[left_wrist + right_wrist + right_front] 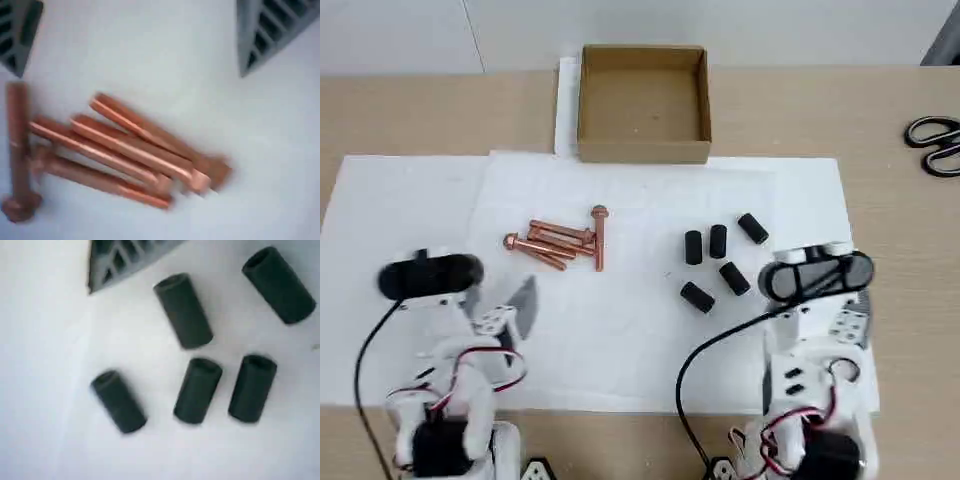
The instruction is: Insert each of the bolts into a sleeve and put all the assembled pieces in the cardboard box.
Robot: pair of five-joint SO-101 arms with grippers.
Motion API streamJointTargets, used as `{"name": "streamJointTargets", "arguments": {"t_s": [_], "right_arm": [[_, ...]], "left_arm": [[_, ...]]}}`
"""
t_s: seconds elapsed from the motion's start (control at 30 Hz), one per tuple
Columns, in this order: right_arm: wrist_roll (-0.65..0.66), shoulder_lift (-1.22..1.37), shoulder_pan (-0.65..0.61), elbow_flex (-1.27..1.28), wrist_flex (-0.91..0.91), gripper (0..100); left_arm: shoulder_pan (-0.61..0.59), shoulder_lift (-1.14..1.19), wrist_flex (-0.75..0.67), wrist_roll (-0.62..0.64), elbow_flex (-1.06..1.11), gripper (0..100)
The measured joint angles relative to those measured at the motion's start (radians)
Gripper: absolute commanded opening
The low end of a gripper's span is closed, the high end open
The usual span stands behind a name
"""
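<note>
Five bolts lie bunched just ahead of the left hand.

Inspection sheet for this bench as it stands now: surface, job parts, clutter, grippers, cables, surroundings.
Surface: wooden table, mostly covered by white paper.
Job's things: five copper bolts in a loose pile, one lying crosswise. Five black sleeves lie apart to their right, none assembled. The cardboard box at the far edge is empty.
Clutter: scissors on bare table at the right edge.
Grippers: left gripper is above the bolts, fingers wide apart and holding nothing. Right gripper is by the sleeves.
Cables: black cables loop from each wrist camera toward the near edge.
Surroundings: pale background beyond the table, a dark grey strip at the far right corner.
</note>
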Motion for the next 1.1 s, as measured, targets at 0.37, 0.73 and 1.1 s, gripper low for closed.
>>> {"name": "streamJointTargets", "arguments": {"t_s": [0.37, 0.73, 1.1], "right_arm": [[0.011, 0.97, -0.048, -0.783, 0.276, 28.6], [0.011, 1.545, -0.345, -1.034, 0.353, 28.5], [0.011, 1.792, -0.503, -1.036, 0.325, 28.4]], "left_arm": [[-0.06, 0.802, 0.186, -0.104, -0.64, 26], [-0.064, 1.7, 0.428, -0.063, -1.174, 33], [-0.068, 1.834, 0.482, -0.009, -1.274, 36]]}}
